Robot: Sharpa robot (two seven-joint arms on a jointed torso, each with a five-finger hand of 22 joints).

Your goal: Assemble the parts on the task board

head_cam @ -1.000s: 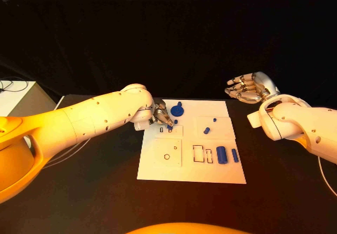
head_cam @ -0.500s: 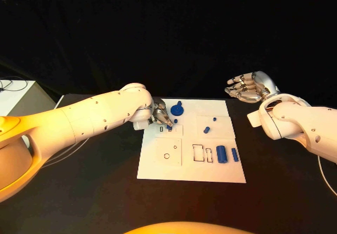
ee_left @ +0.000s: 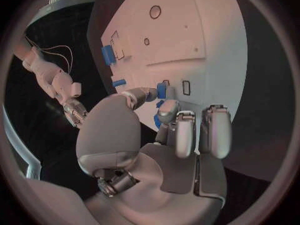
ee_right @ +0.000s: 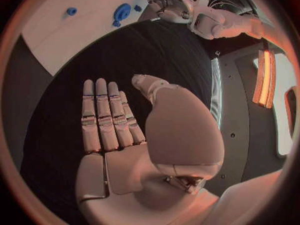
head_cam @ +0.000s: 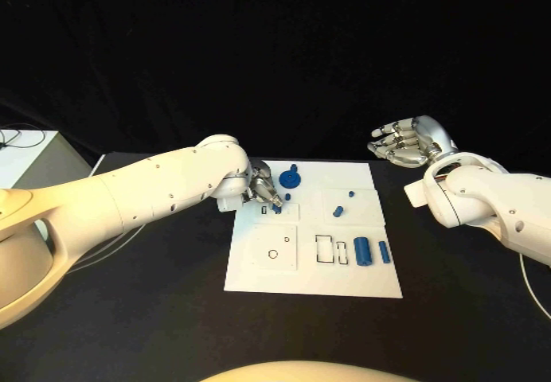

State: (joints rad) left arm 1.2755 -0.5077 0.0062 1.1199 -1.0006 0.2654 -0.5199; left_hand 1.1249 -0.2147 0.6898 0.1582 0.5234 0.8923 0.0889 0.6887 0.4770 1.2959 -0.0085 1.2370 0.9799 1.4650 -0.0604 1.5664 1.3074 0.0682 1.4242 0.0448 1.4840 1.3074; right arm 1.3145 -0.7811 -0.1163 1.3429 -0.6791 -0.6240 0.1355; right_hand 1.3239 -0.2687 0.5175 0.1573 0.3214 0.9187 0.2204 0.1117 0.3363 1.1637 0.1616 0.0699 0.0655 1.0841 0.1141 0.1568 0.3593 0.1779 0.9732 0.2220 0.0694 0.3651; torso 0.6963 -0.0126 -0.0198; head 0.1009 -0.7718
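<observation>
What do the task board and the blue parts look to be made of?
Task board: likely rigid plastic or coated sheet, flat matte white with black printed outlines. Blue parts: probably moulded or printed plastic, uniformly coloured with a dull sheen. Neither can be confirmed.

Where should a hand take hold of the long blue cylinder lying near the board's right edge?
Judging by its pose, grip the long blue cylinder across its middle, coming from straight above. It lies flat on the task board, with a thinner blue bar close on one side and an outlined slot on the other, so fingers should straddle its width.
</observation>
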